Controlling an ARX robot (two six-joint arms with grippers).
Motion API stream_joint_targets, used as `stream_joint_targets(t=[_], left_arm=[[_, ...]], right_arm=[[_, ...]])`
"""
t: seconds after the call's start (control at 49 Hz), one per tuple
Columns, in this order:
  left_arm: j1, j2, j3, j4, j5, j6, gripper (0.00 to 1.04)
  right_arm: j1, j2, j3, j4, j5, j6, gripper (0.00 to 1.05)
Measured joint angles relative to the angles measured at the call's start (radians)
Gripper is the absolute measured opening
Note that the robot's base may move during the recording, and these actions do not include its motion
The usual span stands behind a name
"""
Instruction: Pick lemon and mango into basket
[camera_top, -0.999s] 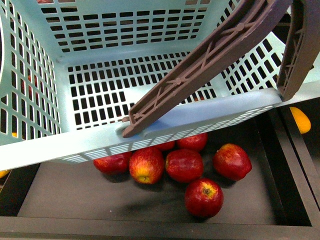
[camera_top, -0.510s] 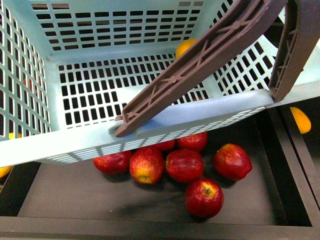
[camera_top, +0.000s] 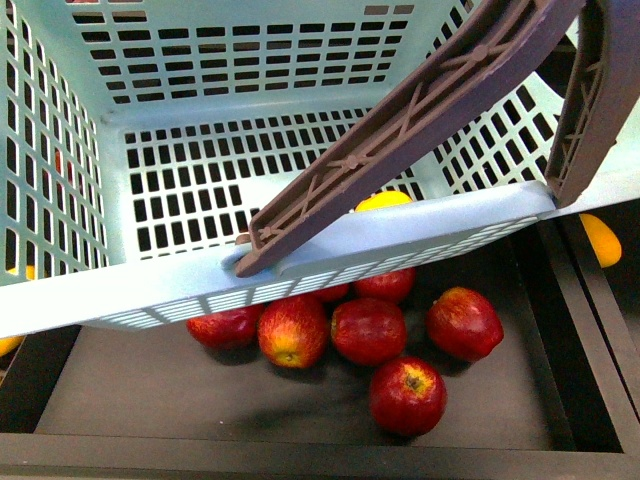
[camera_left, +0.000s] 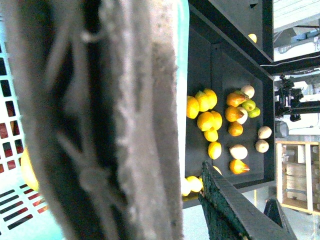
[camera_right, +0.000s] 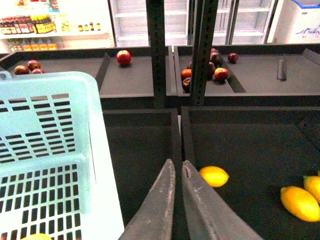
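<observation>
The pale teal basket (camera_top: 330, 235) fills the front view, hanging tilted over a tray of apples, its brown handle (camera_top: 400, 125) slanting across it. A yellow fruit (camera_top: 383, 200), lemon-like, lies on the basket floor behind the near rim; only its top shows. My left gripper (camera_left: 196, 199) is shut on the handle (camera_left: 125, 125), which blurs across the left wrist view; one dark finger (camera_left: 225, 205) shows. My right gripper (camera_right: 178, 167) is shut and empty beside the basket (camera_right: 50, 150), above a lemon (camera_right: 214, 176) in a black tray. A longer orange-yellow fruit (camera_right: 300, 202), mango-like, lies further along.
Several red apples (camera_top: 370, 330) lie in the black tray (camera_top: 150, 400) under the basket. An orange-yellow fruit (camera_top: 600, 240) lies in the neighbouring tray at the right. Black shelf posts (camera_right: 156, 50) and dividers stand around the trays. More yellow fruit (camera_left: 205, 115) lies on a tray in the left wrist view.
A yellow fruit has come into the basket: absent a second ago, by the far wall half a second ago, now behind the near rim. The basket has shifted slightly.
</observation>
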Motion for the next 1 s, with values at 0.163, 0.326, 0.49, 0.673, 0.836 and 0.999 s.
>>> stream_joint_targets(t=[0.163, 0.326, 0.49, 0.673, 0.836, 0.999], left_arm=[[0.0, 0.0, 0.0, 0.0, -0.003, 0.0, 0.29], [0.0, 0.0, 0.0, 0.0, -0.002, 0.001, 0.29], [0.0, 0.0, 0.0, 0.0, 0.002, 0.0, 0.29], [0.0, 0.0, 0.0, 0.0, -0.003, 0.0, 0.29], [0.0, 0.0, 0.0, 0.0, -0.001, 0.0, 0.29], [0.0, 0.0, 0.0, 0.0, -0.002, 0.001, 0.29]], right_arm=[[-0.059, -0.084, -0.071, -0.008, -0.084, -0.013, 0.02], [-0.09, -0.155, -0.119, -0.032, -0.089, -0.014, 0.02], [-0.091, -0.218, -0.153, -0.064, -0.091, -0.014, 0.02], [-0.091, -0.304, -0.184, -0.116, -0.091, -0.014, 0.02], [-0.091, -0.357, -0.201, -0.146, -0.091, -0.015, 0.16], [-0.091, -0.357, -0.201, -0.147, -0.091, -0.015, 0.44]])
